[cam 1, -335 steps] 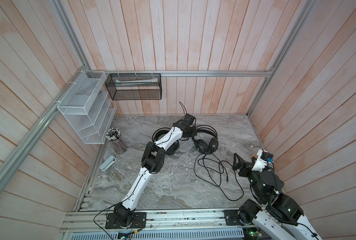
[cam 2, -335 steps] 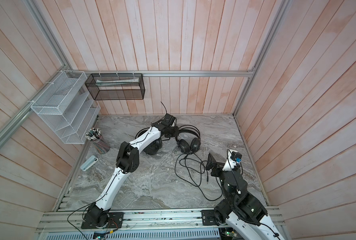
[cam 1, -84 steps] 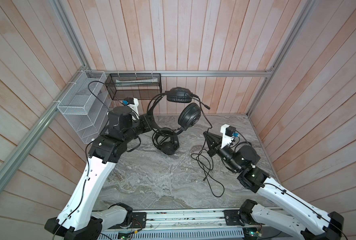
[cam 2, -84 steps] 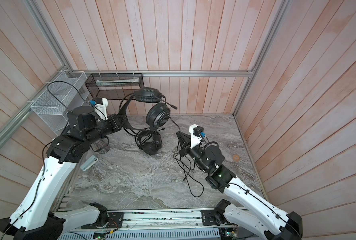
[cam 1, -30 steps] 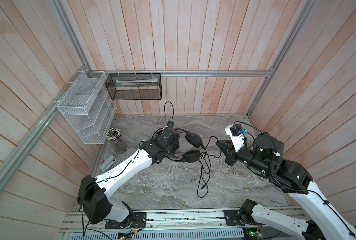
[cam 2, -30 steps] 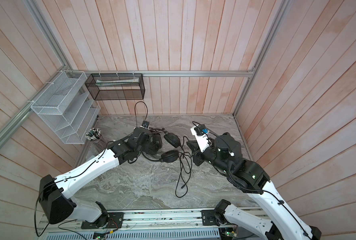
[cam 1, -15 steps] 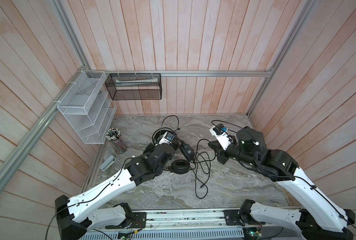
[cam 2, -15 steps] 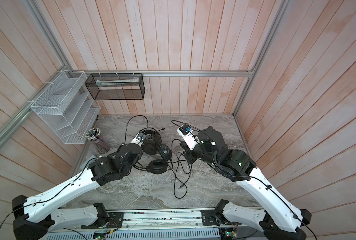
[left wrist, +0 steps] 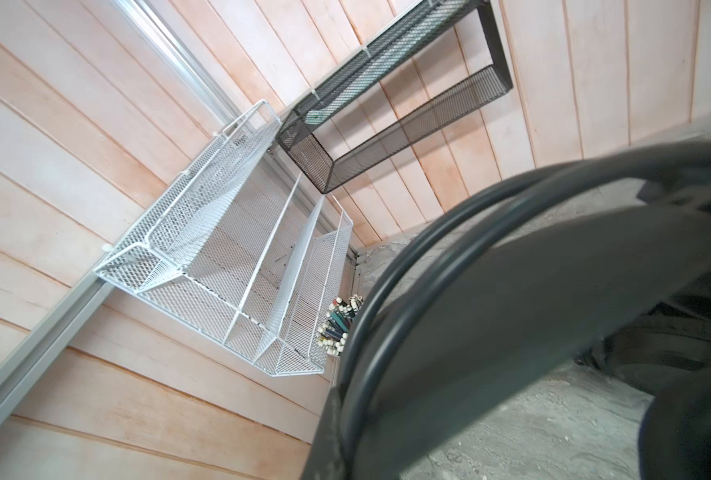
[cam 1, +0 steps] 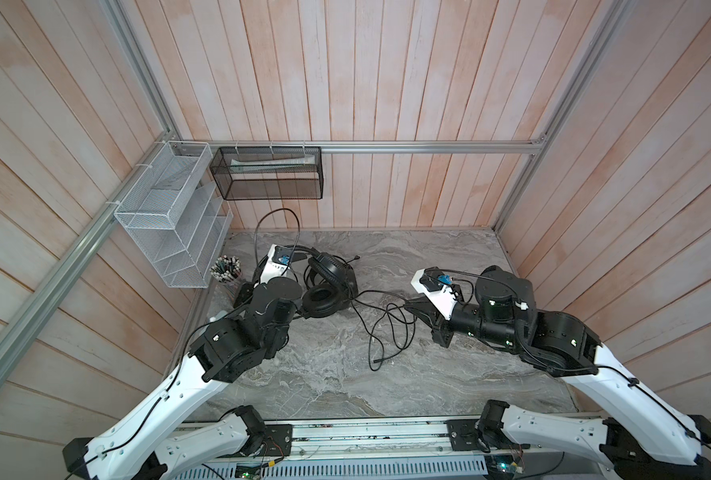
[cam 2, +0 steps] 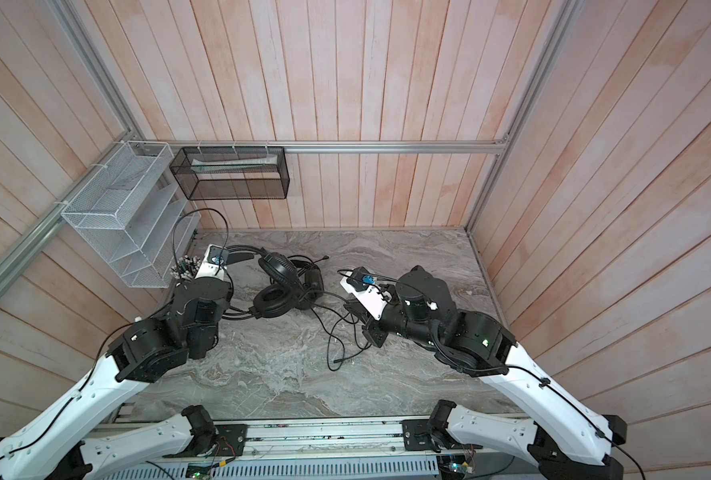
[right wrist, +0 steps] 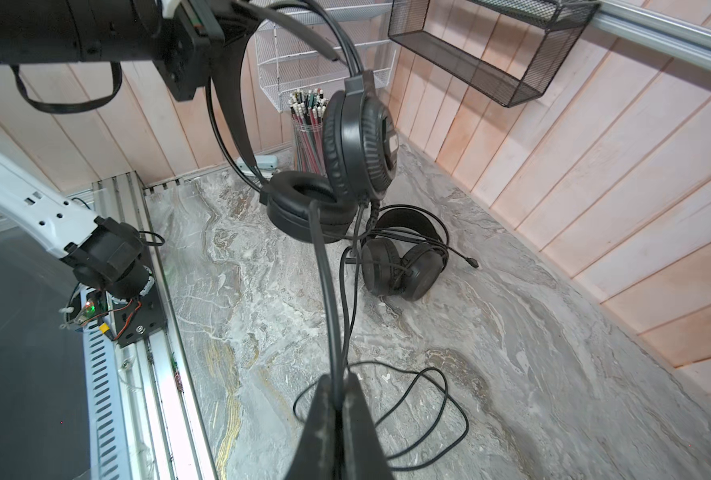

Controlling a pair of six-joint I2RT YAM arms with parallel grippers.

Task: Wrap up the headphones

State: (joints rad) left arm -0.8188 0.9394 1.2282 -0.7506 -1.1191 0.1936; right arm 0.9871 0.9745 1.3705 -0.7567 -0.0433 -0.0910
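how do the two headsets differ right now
The hanging headset dangles by its headband from the shut left pincer; the lying headset rests on the table, ungripped. The hanging headset's cable is pinched in the right pincer; the lying headset's boom mic points out along the table. Both are black, padded over-ear sets.

Black padded headset (right wrist: 358, 141) suspended by headband, cups dangling, thin black cable (right wrist: 328, 291) looped on tabletop (right wrist: 532, 353), second headset (right wrist: 399, 262) with boom mic lying on tabletop behind

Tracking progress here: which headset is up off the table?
The hanging headset, held at its headband by the left gripper; the other headset, with the mic, lies on the table.
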